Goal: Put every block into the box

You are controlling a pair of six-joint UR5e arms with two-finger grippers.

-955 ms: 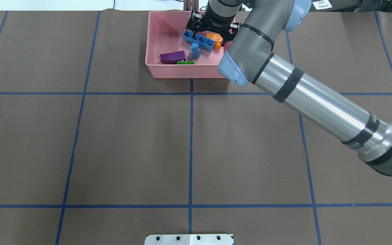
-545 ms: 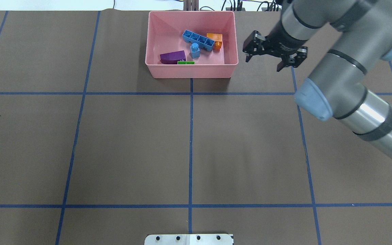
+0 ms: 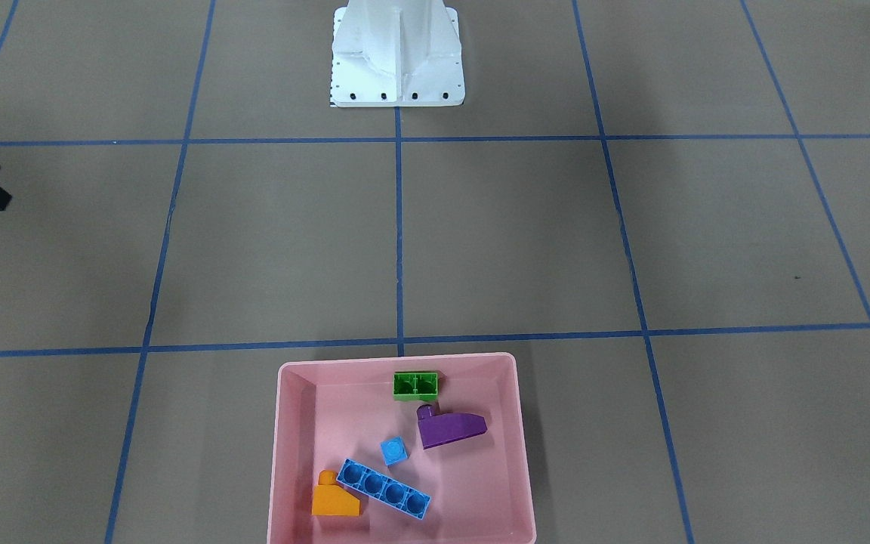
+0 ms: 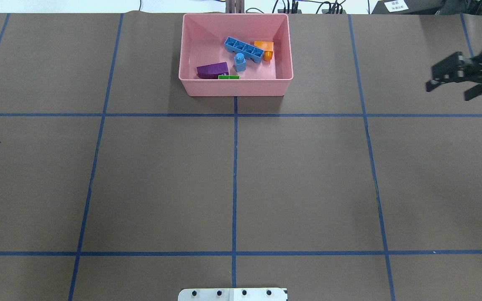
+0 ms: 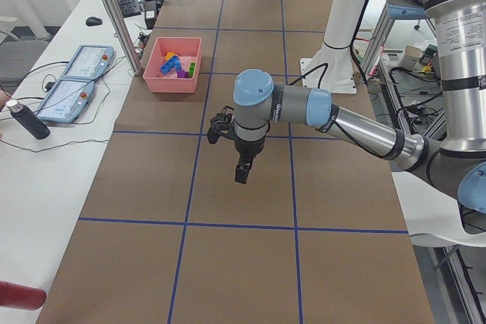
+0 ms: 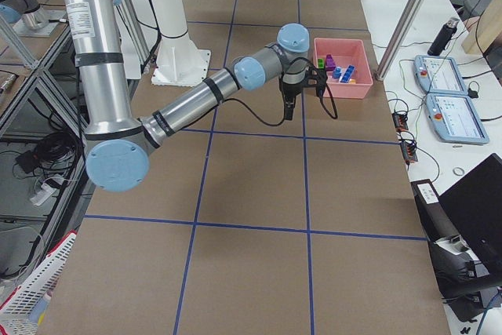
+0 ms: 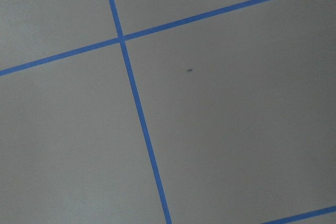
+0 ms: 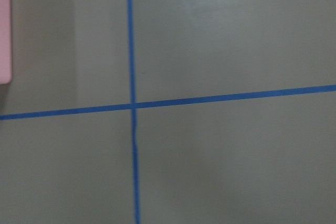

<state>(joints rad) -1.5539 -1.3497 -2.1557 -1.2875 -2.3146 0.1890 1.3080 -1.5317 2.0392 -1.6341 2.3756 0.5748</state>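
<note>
The pink box (image 4: 236, 87) stands at the table's far edge, and the blocks lie inside it. They are a long blue brick (image 4: 244, 49), a tiny blue one (image 4: 239, 62), a purple slope (image 4: 212, 70), an orange slope (image 4: 265, 47) and a green brick (image 4: 228, 77) against the near wall. The front view shows the same box (image 3: 397, 360) with all of them inside. My right gripper (image 4: 452, 88) hangs open and empty far to the right of the box. My left gripper (image 5: 241, 172) shows only in the exterior left view, above bare table; I cannot tell its state.
The white robot base (image 3: 397, 68) stands at the robot's edge of the table. Blue tape lines grid the brown mat. Beyond the box is a side desk with two pendants (image 5: 72, 81) and a dark bottle (image 5: 26, 121). The box's corner (image 8: 4, 30) edges the right wrist view.
My right gripper has left the box and swung far right across the table, staying open. The blocks in the box have not moved.
</note>
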